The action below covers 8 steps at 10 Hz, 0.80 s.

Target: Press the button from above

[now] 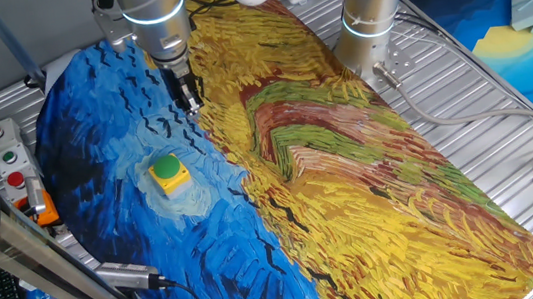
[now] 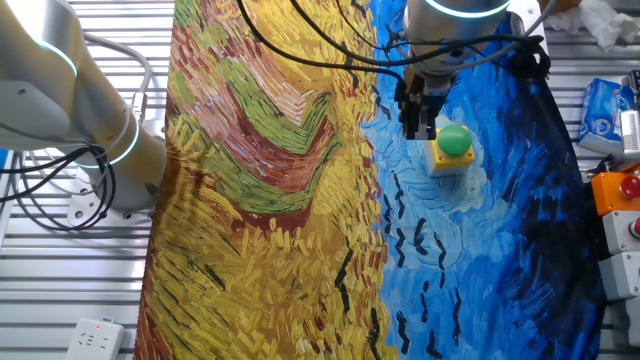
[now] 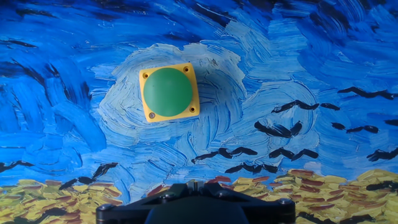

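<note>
One button (image 1: 169, 171), a green dome on a square yellow base with small corner screws, is seen resting on the blue part of a painted cloth (image 1: 349, 170) spread over the table, and nothing is touching it. One gripper (image 1: 186, 96) is held above the cloth, apart from the button, and its fingers are pressed together. Separate grey control boxes (image 1: 8, 159) with one button each, one green and two red, are seen at the table edge
</note>
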Each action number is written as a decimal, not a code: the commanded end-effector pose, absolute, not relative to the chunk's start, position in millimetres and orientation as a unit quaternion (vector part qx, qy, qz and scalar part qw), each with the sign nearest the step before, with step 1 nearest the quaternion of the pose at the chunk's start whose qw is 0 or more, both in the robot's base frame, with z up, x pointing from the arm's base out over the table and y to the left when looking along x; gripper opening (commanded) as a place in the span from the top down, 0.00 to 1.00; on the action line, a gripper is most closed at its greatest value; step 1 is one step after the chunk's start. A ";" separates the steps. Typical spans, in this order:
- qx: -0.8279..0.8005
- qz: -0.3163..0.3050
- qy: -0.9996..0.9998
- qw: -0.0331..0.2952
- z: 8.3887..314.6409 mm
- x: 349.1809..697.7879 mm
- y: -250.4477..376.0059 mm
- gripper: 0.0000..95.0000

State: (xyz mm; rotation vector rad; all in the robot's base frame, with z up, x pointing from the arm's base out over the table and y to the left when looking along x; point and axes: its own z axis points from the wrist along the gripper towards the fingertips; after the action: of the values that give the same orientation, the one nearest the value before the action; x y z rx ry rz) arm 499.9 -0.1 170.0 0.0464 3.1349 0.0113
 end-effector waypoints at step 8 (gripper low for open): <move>0.010 0.003 1.000 0.004 170.2 500.0 0.1 1.00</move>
State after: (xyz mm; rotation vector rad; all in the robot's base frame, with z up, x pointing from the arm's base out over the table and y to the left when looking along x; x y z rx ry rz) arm 499.6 0.1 170.4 0.0323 3.1332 0.0100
